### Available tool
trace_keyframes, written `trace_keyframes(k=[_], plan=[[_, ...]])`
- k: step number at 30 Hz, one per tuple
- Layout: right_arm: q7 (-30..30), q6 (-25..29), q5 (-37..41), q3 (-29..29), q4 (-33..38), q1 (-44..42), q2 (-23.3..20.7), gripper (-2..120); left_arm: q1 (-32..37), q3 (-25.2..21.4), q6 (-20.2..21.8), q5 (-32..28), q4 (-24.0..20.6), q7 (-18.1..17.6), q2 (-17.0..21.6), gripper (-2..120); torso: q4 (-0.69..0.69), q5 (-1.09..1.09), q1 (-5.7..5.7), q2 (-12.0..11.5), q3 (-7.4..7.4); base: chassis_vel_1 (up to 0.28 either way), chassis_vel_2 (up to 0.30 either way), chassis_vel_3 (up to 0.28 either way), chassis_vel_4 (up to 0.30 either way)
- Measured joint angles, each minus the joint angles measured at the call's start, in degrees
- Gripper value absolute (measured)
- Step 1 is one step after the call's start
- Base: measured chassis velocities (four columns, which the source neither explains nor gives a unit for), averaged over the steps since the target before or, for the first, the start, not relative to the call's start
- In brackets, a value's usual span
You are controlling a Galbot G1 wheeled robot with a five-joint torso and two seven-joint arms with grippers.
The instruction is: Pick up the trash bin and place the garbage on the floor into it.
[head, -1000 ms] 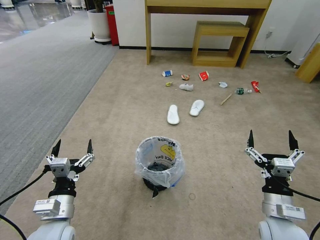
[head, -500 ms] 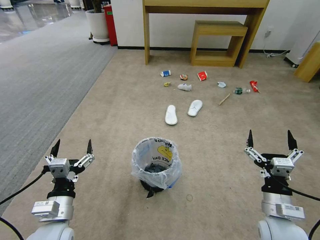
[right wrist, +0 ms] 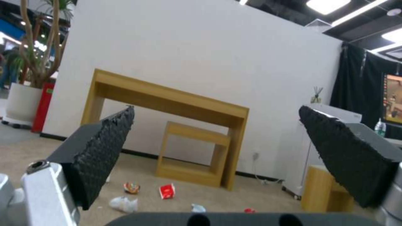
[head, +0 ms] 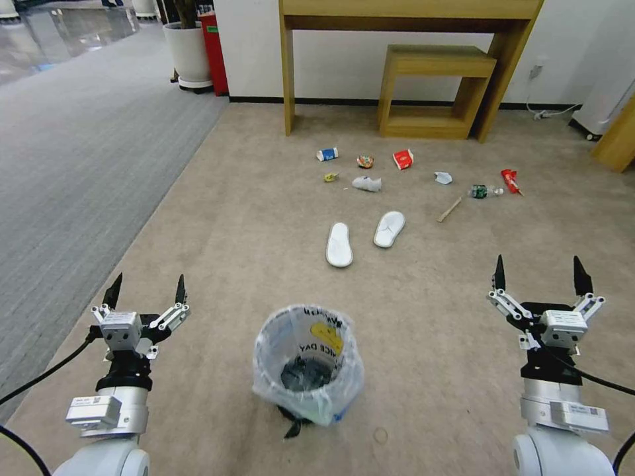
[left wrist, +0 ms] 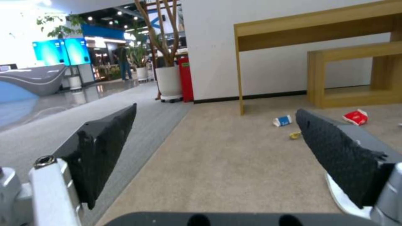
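Note:
The trash bin (head: pixel 308 370), small and dark with a crinkly clear bag printed yellow and black, stands upright on the beige carpet floor (head: pixel 251 218) between my arms. My left gripper (head: pixel 146 291) hovers open to its left, my right gripper (head: pixel 539 276) open to its right; both are empty. The garbage lies beyond: two white slippers (head: pixel 340 244) (head: pixel 389 229), a blue-white carton (head: pixel 327 154) (left wrist: pixel 282 120), a red paper box (head: pixel 403 158) (left wrist: pixel 356 116) (right wrist: pixel 167 191), a green-labelled bottle (head: pixel 483 192), a wooden stick (head: pixel 449 209), a red wrapper (head: pixel 510 180) and crumpled wrappers (head: pixel 366 183).
A tall wooden desk (head: pixel 397 13) with a low wooden stool (head: pixel 433 86) under it stands against the far wall. Grey ribbed carpet (head: pixel 73 165) runs along the left. A white planter (head: pixel 186 53) and tall red bin (head: pixel 213 46) stand at the far left corner.
The whole view has shifted: the bin and litter sit lower and nearer in the picture, so the camera has moved. Both grippers stay open in the same pose.

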Motion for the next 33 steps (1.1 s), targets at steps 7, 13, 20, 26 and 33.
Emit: trace_keyframes(k=[7,13,20,26,33], plan=[[0.0,0.0,-0.1,-0.1,-0.1,0.1,0.1,100,0.1,0.1,0.0,-0.1,0.4,0.0,0.0,100,-0.01,0.01,-0.01,0.0,-0.02,-0.032,0.048,0.038,-0.053],[0.2,0.2,-0.3,-0.1,-0.2,-0.1,0.1,100,0.4,1.0,0.0,0.4,0.6,0.0,-0.2,100,-0.01,0.01,-0.01,0.0,-0.02,0.0,0.0,0.0,0.0],[1.1,-1.2,-1.3,0.0,0.2,-0.3,0.0,100,2.5,6.7,12.4,-4.8,-3.4,-4.4,2.3,100,0.0,0.01,-0.01,0.0,-0.02,0.0,0.0,0.0,0.0],[1.3,-1.6,-1.4,0.0,0.5,-0.3,-0.2,100,3.7,12.4,25.8,-16.6,-6.4,-10.4,7.4,100,-0.01,0.01,-0.01,0.0,-0.02,0.0,0.0,0.0,0.0],[1.3,-1.8,-1.4,-0.5,0.2,0.6,-1.5,100,1.1,18.2,37.5,-25.6,-5.8,-14.8,13.3,100,-0.01,0.0,-0.01,0.0,-0.01,0.0,0.0,0.0,0.0]])
